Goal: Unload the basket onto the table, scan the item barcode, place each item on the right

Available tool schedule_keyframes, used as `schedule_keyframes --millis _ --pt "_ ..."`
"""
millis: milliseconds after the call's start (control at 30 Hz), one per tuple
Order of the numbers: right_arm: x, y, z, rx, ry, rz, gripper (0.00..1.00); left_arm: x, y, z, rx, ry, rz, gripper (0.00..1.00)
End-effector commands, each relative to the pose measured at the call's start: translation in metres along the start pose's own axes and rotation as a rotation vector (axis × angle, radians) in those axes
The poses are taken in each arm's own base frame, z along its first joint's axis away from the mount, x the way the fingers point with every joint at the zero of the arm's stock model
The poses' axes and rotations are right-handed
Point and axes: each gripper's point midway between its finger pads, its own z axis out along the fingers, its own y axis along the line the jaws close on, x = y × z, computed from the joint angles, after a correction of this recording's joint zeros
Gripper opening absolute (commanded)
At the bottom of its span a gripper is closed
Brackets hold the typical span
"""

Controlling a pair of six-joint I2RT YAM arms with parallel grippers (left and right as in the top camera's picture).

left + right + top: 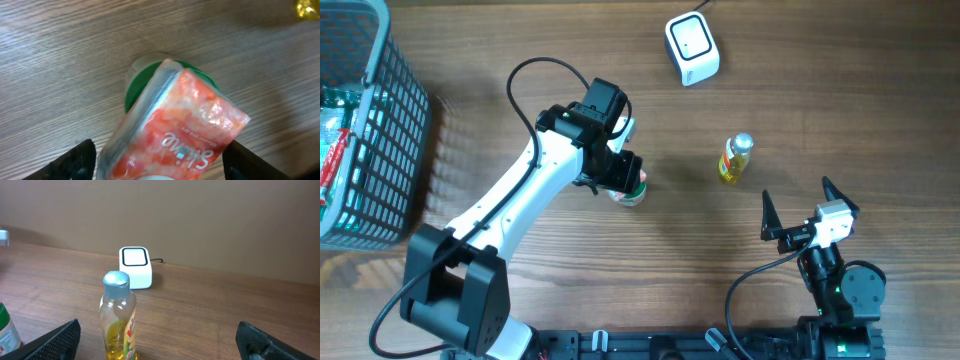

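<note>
From the overhead camera, the left gripper [625, 185] hangs over the middle of the wooden table [520, 60] with the item [633, 194] right under it. Only parts of it and of a green-lidded tub show past the fingers, so its long axis cannot be read from here. A yellow bottle [735, 158] stands well apart to one side, and a white scanner [692, 48] sits beyond it near the far edge. Nothing lies between the item and the scanner. A grey wire basket [390, 130] with packets inside occupies the other end of the table. The right gripper [795, 188] rests near the front edge, jaws spread wide and empty.

In the left wrist view, the item fills the gap between the two dark fingers [75, 160]. Its clear, orange-filled body runs away from the camera at a slant, the round green lid of a separate tub beyond it against the wood grain. The fingers flank it closely, perhaps touching. Whether they actually grip it I cannot tell.

In the right wrist view, the bottle stands upright with its silver cap on top, the scanner behind it before a plain brown wall [225, 220].
</note>
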Motion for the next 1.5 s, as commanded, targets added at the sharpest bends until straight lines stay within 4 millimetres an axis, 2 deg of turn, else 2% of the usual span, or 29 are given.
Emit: schedule_keyframes --millis 0,133,233,300,433,600,733,867,1033,1200,1467 --pt "-0.001 -0.003 0.000 0.015 -0.004 -0.002 1.00 0.000 0.012 0.002 -0.052 0.000 -0.010 0.64" --pt "-0.001 -0.003 0.000 0.015 -0.004 -0.002 1.00 0.001 0.011 0.003 -0.049 0.006 -0.017 0.62" --pt "-0.001 -0.003 0.000 0.015 -0.004 -0.002 1.00 0.003 0.012 0.003 -0.051 0.013 -0.018 0.54" --pt "-0.001 -0.003 0.000 0.015 -0.004 -0.002 1.00 0.003 0.012 0.002 -0.053 0.012 -0.018 0.53" --pt "-0.001 -0.003 0.000 0.015 -0.004 -0.002 1.00 0.003 0.013 0.002 -0.055 0.012 -0.020 0.58" --pt "-0.001 -0.003 0.000 0.015 -0.004 -0.002 1.00 0.000 0.028 0.001 -0.139 -0.013 -0.143 0.54" --pt "-0.001 -0.003 0.000 0.015 -0.004 -0.002 1.00 0.004 0.020 0.002 -0.093 0.010 -0.161 0.54" --pt "-0.001 -0.003 0.000 0.015 -0.004 -0.002 1.00 0.006 0.026 0.000 -0.071 0.022 -0.214 0.52" --pt "-0.001 -0.003 0.000 0.015 -0.004 -0.002 1.00 0.004 0.024 -0.006 0.105 0.049 -0.299 0.55" --pt "-0.001 -0.003 0.000 0.015 -0.004 -0.002 1.00 0.009 0.042 -0.009 0.104 0.067 -0.360 0.56" --pt "-0.001 -0.003 0.000 0.015 -0.004 -0.002 1.00 0.011 0.042 -0.009 0.102 0.076 -0.362 0.58"
